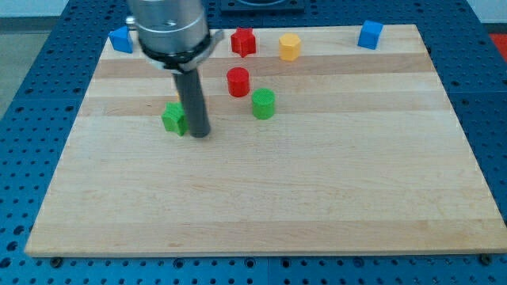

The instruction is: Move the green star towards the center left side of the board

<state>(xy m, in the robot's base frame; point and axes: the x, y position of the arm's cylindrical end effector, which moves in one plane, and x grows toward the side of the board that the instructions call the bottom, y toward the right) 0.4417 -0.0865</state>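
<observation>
The green star (173, 118) lies on the wooden board (261, 198), left of the middle and a little above mid-height. My tip (200, 134) rests on the board just to the right of the star and slightly below it, touching or almost touching its right side. The dark rod rises from there to the silver arm body at the view's top.
A green cylinder (263, 104) and a red cylinder (238, 81) sit right of the rod. Along the top edge are a blue block (120, 39), a red star (243, 41), a yellow hexagon (290, 47) and a blue cube (369, 35).
</observation>
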